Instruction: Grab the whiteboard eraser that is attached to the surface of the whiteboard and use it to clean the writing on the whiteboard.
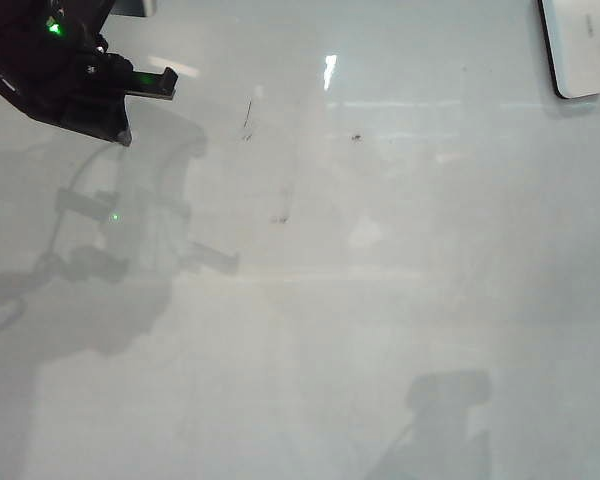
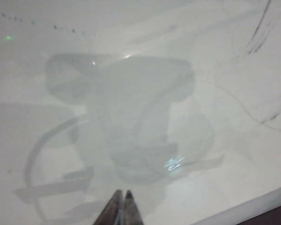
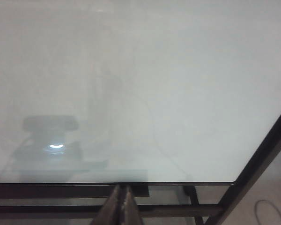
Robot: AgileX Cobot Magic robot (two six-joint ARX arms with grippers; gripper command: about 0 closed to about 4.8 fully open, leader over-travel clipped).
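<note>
The whiteboard (image 1: 380, 300) fills the exterior view, glossy and pale grey. The whiteboard eraser (image 1: 583, 45), white with a thin black rim, lies on it in the far right corner, with no gripper near. My left gripper (image 1: 165, 82) hangs over the far left of the board; its wrist view shows the jaws (image 2: 122, 192) shut with nothing between them. My right gripper (image 3: 123, 188) is shut and empty, out past the board's near edge (image 3: 131, 183). The writing is out of view: only faint dark streaks (image 1: 247, 115) and specks (image 1: 356, 136) show.
Dark smeared strokes (image 2: 257, 37) cross the board near the left arm. Black frame bars (image 3: 253, 164) run beneath the board's edge. Hazy reflections of both arms lie on the surface (image 1: 120, 260).
</note>
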